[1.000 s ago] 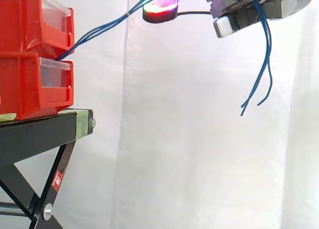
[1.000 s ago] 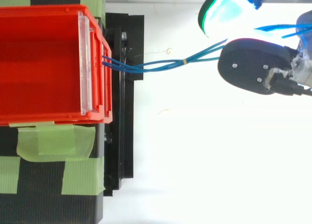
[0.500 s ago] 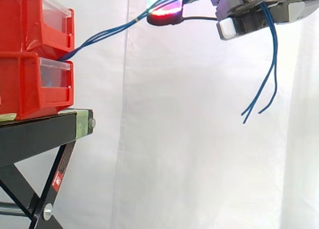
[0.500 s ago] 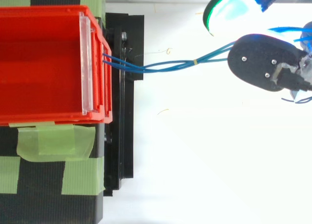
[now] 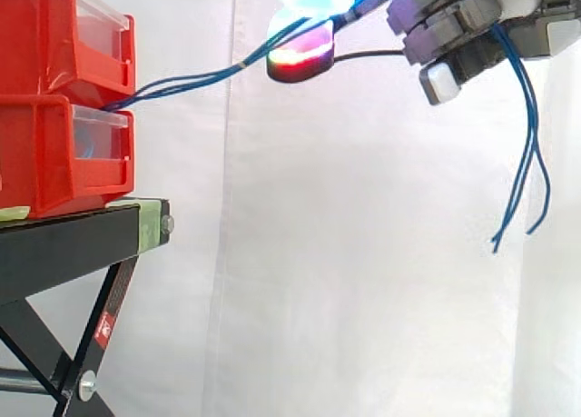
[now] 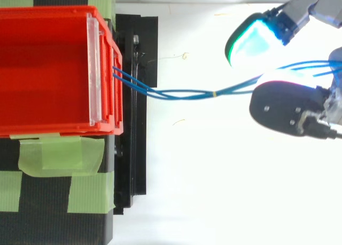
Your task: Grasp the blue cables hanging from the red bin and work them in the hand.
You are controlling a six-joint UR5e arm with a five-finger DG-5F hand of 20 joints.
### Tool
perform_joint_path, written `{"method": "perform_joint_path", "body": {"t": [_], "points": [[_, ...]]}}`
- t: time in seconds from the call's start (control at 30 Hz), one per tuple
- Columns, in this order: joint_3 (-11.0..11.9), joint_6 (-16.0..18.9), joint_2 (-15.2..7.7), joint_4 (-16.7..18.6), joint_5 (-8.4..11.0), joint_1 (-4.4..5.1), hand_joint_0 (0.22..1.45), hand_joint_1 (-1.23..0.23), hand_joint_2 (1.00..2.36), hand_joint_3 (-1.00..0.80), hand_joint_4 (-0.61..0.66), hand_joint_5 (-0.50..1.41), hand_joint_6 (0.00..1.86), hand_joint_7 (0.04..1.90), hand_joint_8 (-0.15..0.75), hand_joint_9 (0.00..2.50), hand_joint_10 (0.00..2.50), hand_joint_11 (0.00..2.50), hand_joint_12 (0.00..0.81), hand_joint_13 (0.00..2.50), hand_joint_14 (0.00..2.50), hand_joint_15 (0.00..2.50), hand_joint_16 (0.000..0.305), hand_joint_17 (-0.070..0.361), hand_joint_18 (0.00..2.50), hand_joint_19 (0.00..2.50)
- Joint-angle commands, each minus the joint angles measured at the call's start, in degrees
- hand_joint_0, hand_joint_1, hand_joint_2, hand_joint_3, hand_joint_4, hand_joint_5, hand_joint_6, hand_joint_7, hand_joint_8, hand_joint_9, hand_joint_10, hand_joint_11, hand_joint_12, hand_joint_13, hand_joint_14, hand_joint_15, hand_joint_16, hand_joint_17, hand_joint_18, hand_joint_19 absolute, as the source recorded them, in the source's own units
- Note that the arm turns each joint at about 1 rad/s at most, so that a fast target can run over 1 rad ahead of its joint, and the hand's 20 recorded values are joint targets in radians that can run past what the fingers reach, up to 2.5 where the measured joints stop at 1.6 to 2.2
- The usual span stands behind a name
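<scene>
- The black stand (image 5: 80, 240) carries the stacked red bins (image 5: 50, 158) at the left of the side view. Green tape (image 6: 59, 154) holds them down in the top view.
- The hand (image 5: 454, 22) is high at the right, well apart from the bins and level with the upper one. Its fingers are curled round the blue cables.
- Two glowing fingertips (image 5: 302, 55) reach toward the bins, with the strands passing between them.
- The blue cables (image 6: 181, 94) leave the front of the bins and run straight across to the hand. Their long axis lies along the line from bin to hand, and in the side view they climb toward the hand with a slight sag.
- Past the curled fingers, the loose ends (image 5: 525, 153) hang straight down below the hand.
- A small yellow band (image 6: 214, 94) ties the strands together just short of the fingertips.
- Judgement: the fixed end lies on the bin side of the hand, so pulling away from the bins would take up the sag, and working the strands needs that slack.
</scene>
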Motion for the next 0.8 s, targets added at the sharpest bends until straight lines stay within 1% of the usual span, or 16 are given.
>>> {"method": "perform_joint_path", "body": {"t": [0.0,0.07,0.2,0.27,0.4,0.5,0.57,0.6,0.77], "points": [[0.0,0.12,-0.01,-4.93,-2.4,-0.19,0.88,-0.6,1.02,-0.53,0.22,0.39,0.0,1.33,0.445,1.2,2.5,2.5,0.554,1.49,2.5,1.88,0.051,0.115,1.74,0.65],[0.0,0.47,0.08,-5.72,-2.66,-0.36,0.88,-0.6,1.02,-0.56,0.22,0.39,0.0,1.34,0.445,1.2,2.5,2.5,0.554,1.49,2.5,1.88,0.052,0.116,1.73,0.68],[0.0,0.91,0.08,-5.81,-2.49,-0.36,0.88,-0.59,1.02,-0.6,0.22,0.39,0.0,1.34,0.444,1.2,2.5,2.5,0.554,1.49,2.5,1.88,0.052,0.118,1.74,0.68],[0.0,1.09,0.08,-5.63,-2.31,-0.36,0.87,-0.59,1.02,-0.63,0.23,0.39,0.0,1.35,0.446,1.2,2.5,2.5,0.564,1.49,2.5,1.9,0.052,0.117,1.74,0.67],[0.0,1.09,0.08,-5.37,-2.31,-0.36,0.87,-0.59,1.01,-0.64,0.22,0.4,0.0,1.35,0.446,1.2,2.5,2.5,0.553,1.49,2.5,1.88,0.052,0.117,1.74,0.67],[0.0,1.09,0.08,-4.58,-2.31,-0.36,0.86,-0.59,1.01,-0.67,0.22,0.39,0.0,1.34,0.444,1.2,2.5,2.5,0.563,1.49,2.5,1.9,0.052,0.117,1.74,0.68],[0.09,1.09,0.08,-3.88,-2.31,-0.45,0.84,-0.59,1.01,-0.72,0.22,0.39,0.0,1.34,0.447,1.19,2.5,2.5,0.57,1.49,2.5,1.91,0.054,0.121,1.73,0.67],[0.0,1.0,0.08,-3.7,-2.31,-0.45,0.83,-0.58,1.01,-0.73,0.23,0.39,0.0,1.34,0.442,1.19,2.5,2.5,0.561,1.49,2.5,1.9,0.053,0.12,1.74,0.66],[0.0,1.09,-0.01,-3.52,-2.14,-0.45,0.77,-0.57,1.01,-0.87,0.24,0.39,0.0,1.34,0.447,1.18,2.5,2.5,0.555,1.48,2.5,1.9,0.056,0.126,1.75,0.62]]}}
